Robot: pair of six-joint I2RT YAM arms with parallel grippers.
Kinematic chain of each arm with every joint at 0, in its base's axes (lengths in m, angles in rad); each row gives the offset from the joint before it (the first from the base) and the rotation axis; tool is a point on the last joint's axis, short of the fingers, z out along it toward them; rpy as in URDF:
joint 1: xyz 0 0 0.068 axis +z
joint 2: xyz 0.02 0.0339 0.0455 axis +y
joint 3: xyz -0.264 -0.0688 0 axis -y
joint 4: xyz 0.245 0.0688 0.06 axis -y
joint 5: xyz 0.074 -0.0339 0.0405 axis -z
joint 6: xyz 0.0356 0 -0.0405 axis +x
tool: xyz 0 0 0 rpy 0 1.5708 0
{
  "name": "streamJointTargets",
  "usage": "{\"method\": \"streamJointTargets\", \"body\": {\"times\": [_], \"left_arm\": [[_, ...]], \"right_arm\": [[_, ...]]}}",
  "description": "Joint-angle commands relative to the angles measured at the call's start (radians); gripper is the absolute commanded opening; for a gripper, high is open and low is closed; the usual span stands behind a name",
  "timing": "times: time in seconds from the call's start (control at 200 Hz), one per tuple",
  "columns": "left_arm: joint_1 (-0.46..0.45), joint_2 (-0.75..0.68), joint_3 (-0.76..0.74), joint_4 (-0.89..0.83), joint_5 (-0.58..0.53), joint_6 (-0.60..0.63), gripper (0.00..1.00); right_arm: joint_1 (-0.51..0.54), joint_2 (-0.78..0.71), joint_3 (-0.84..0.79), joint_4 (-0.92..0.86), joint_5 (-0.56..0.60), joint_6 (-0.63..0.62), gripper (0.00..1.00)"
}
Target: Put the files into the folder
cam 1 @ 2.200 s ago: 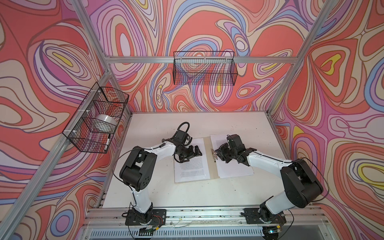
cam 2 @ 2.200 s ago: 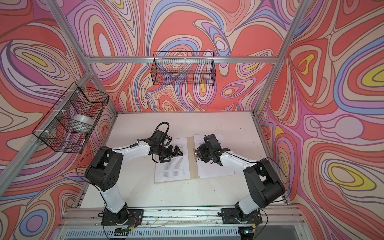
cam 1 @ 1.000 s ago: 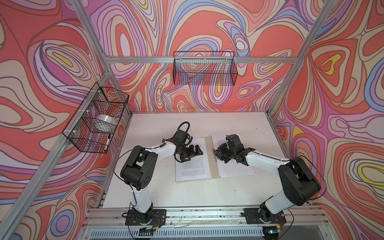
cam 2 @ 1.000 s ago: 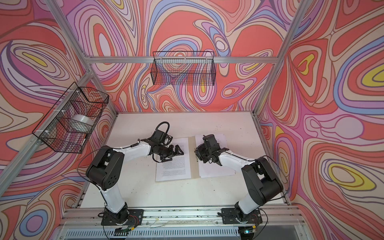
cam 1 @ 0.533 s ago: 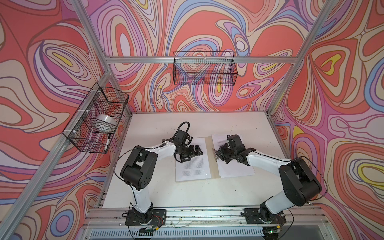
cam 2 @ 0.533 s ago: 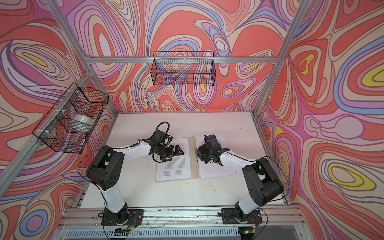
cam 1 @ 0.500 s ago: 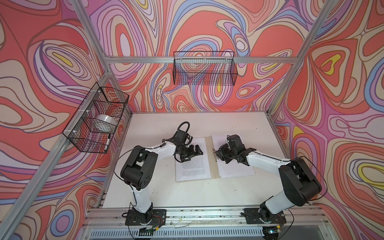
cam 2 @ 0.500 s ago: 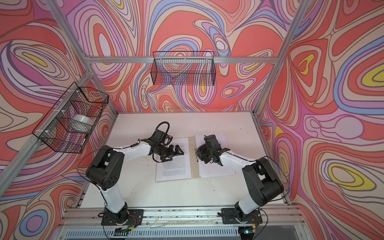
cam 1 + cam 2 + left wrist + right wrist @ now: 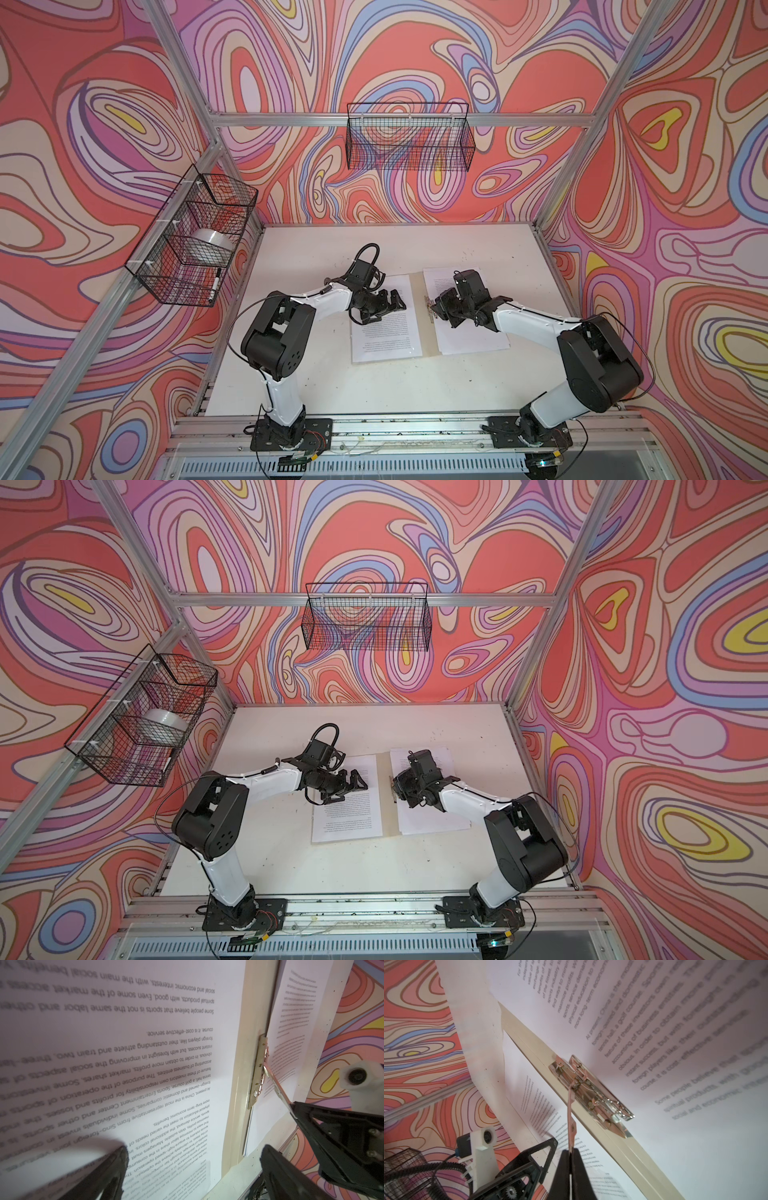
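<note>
On the white tabletop (image 9: 374, 386), the clip lever (image 9: 571, 1118) of the folder (image 9: 428, 345) is pinched by the closed right gripper (image 9: 570, 1159); files (image 9: 386, 332) at its nine o'clock are overhung by the wide-open left gripper (image 9: 194, 1149).

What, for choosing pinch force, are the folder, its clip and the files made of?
The folder looks like matte tan cardboard: dull face, thick layered edge. The clip is polished metal: bright glints, reflections. The files are thin matte white paper, printed black; one sheet curves.
</note>
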Motion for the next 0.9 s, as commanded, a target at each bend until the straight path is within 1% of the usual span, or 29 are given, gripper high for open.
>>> {"method": "streamJointTargets", "body": {"times": [0.0, 0.2, 0.34, 0.476, 0.586, 0.821, 0.896], "left_arm": [[0.001, 0.050, -0.011, -0.022, -0.022, -0.017, 1.00], [0.010, 0.052, -0.013, -0.033, -0.033, -0.016, 1.00], [0.012, 0.058, -0.016, -0.038, -0.042, -0.019, 1.00], [0.012, 0.065, -0.019, -0.040, -0.045, -0.025, 1.00], [0.012, 0.065, -0.024, -0.043, -0.050, -0.026, 1.00], [0.014, 0.065, -0.031, -0.046, -0.054, -0.026, 1.00], [0.013, 0.062, -0.033, -0.045, -0.055, -0.029, 1.00]], "right_arm": [[-0.006, -0.025, -0.029, -0.014, 0.011, -0.006, 0.00], [-0.004, -0.050, -0.094, -0.035, 0.038, -0.053, 0.00], [-0.005, -0.089, -0.160, -0.084, 0.098, -0.109, 0.00], [-0.004, -0.092, -0.198, -0.114, 0.141, -0.163, 0.00], [-0.004, -0.064, -0.226, -0.116, 0.170, -0.193, 0.00], [0.011, 0.045, -0.287, -0.032, 0.167, -0.191, 0.00], [0.023, 0.062, -0.285, -0.049, 0.200, -0.192, 0.00]]}}
